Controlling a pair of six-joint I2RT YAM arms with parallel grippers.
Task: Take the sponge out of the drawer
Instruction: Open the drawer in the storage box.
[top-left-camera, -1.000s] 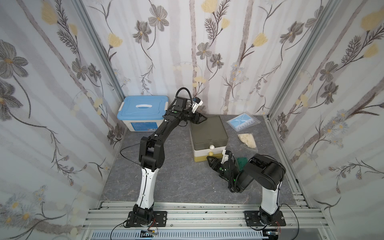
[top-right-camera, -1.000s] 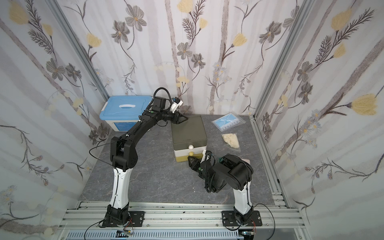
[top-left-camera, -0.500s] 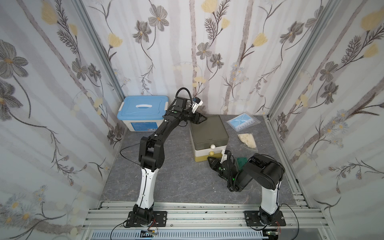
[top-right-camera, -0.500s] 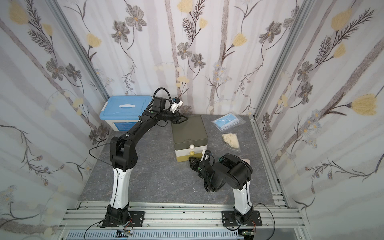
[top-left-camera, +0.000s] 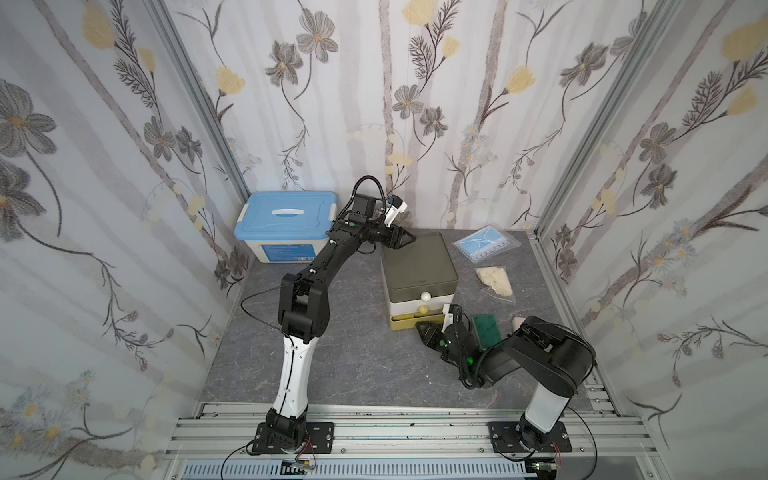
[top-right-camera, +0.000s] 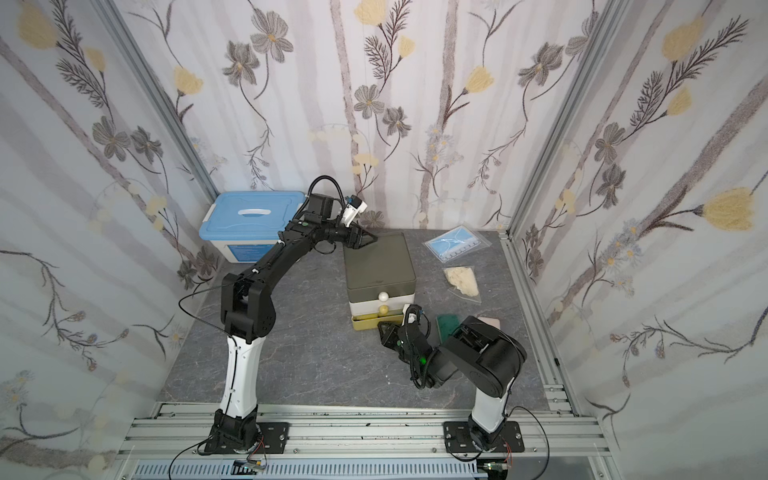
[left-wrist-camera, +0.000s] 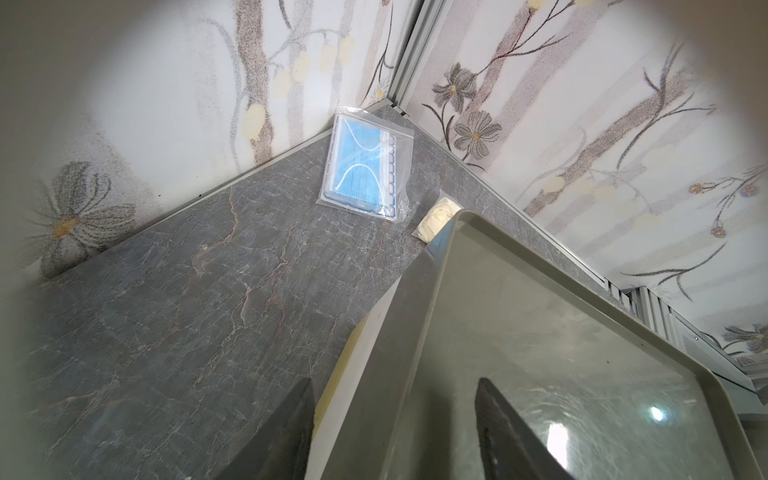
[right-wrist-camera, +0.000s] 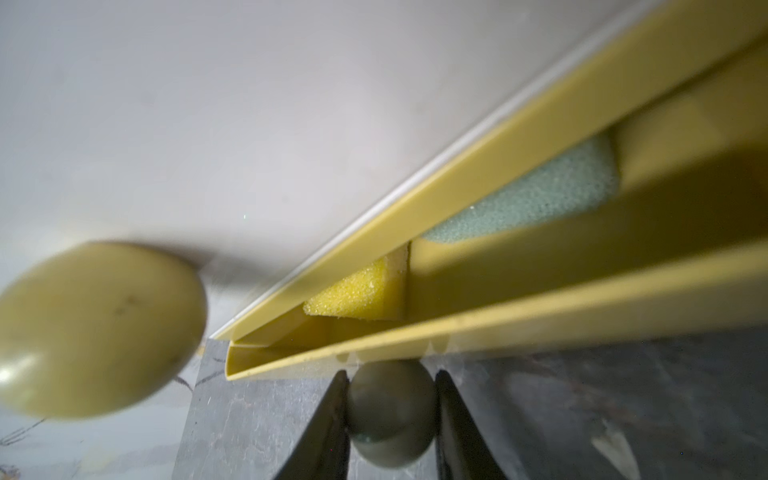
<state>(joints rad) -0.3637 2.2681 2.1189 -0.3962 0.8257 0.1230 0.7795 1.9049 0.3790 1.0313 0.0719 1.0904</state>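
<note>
Right hand (right-wrist-camera: 391, 384) low over tabletop (top-left-camera: 353, 353), pinching knob (right-wrist-camera: 390, 428) of drawer (right-wrist-camera: 540, 316); yellow sponge (right-wrist-camera: 353, 295) just beyond hand. Left hand (top-left-camera: 409, 240) outstretched, clamping cabinet (top-left-camera: 417, 262) corner.

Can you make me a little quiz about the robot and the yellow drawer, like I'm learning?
1. True or false: the bottom drawer of the drawer cabinet is pulled partly open.
2. What is the right gripper shut on? A) the bottom drawer's knob B) a sponge C) nothing at all
3. Besides the yellow sponge, what colour is the other sponge in the drawer?
Key: 1 true; 2 A; 3 green.
</note>
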